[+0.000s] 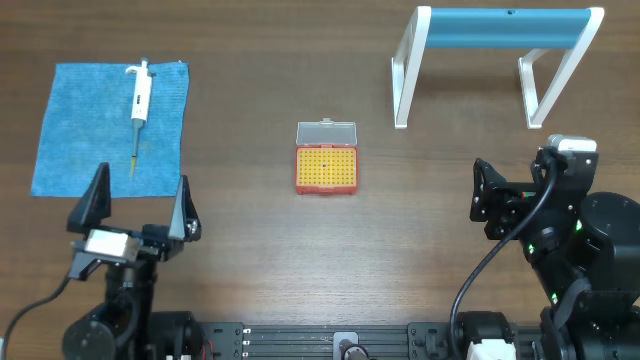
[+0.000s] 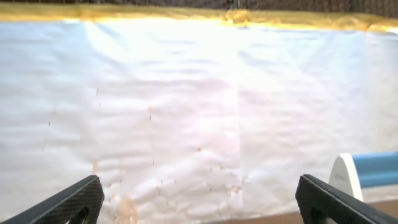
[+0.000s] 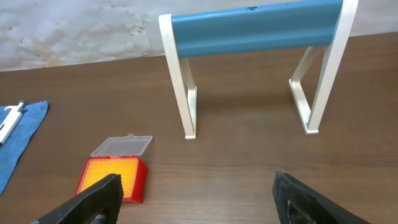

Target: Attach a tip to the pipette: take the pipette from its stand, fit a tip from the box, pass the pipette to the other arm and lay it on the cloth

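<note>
My two grippers, left point(image 1: 142, 180) and right point(image 3: 199, 205), hang spread wide and grasp nothing. One orange plastic tip box point(image 1: 326, 168), its clear lid open, sits at twelve o'clock. One white yellow-tipped pipette point(image 1: 139, 100) lies on one blue cloth point(image 1: 80, 130) at ten o'clock. One blue-barred white stand point(image 1: 505, 28) is at two.

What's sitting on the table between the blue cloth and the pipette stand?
The tip box, lid open, sits roughly midway between the cloth and the stand. Nothing else lies there, as the top view shows.
</note>
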Tool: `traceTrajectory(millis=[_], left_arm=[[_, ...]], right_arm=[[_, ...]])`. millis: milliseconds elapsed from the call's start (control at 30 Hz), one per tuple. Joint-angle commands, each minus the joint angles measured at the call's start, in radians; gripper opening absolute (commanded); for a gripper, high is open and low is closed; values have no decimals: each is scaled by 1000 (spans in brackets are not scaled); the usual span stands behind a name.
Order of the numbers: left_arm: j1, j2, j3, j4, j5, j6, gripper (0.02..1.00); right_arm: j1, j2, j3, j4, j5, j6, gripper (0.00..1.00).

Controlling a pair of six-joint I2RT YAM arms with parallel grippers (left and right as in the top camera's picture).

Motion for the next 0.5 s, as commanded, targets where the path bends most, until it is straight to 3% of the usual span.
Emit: traceTrajectory(millis=[33, 167, 300, 500], left_arm=[[-4, -49, -118, 61, -39, -16, 998], [-3, -49, -198, 130, -70, -17, 998], [-3, -49, -286, 189, -190, -111, 998], [-3, -49, -294, 85, -295, -145, 998]], right_arm=[[5, 1, -3, 1, -9, 11, 796], [5, 1, -3, 1, -9, 11, 794], [5, 1, -3, 1, -9, 11, 794], [5, 1, -3, 1, -9, 11, 794]])
